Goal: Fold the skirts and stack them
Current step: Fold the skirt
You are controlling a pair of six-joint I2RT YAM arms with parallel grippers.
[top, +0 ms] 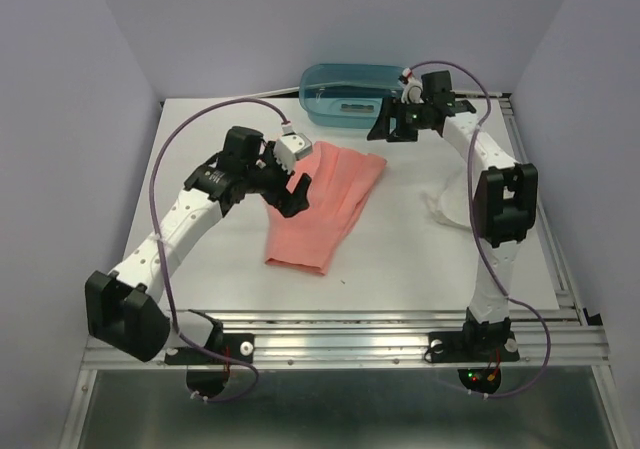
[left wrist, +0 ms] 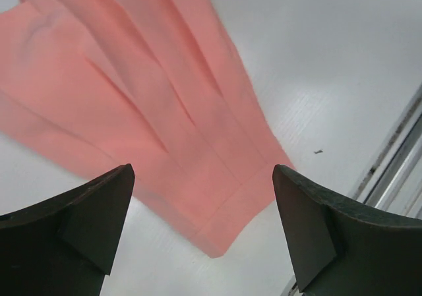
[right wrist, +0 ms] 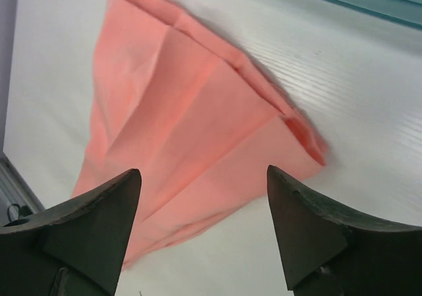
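We noted salmon-pink skirt (top: 325,204) flat at centre of top view, folded into long wedge. White skirt (top: 447,207) lay right of centre, partly hidden behind right arm. Left gripper (left wrist: 203,171) jaws stood wide apart, holding nothing. Right gripper (right wrist: 203,172) likewise spread, empty. Teal tub (top: 350,91) sat upper centre.

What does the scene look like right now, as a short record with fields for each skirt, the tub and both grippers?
pink skirt: folded flat, centre
white skirt: crumpled at right, partly hidden
teal tub: at far edge
left gripper: open, empty, over pink skirt
right gripper: open, empty, near teal tub
stacked: not yet
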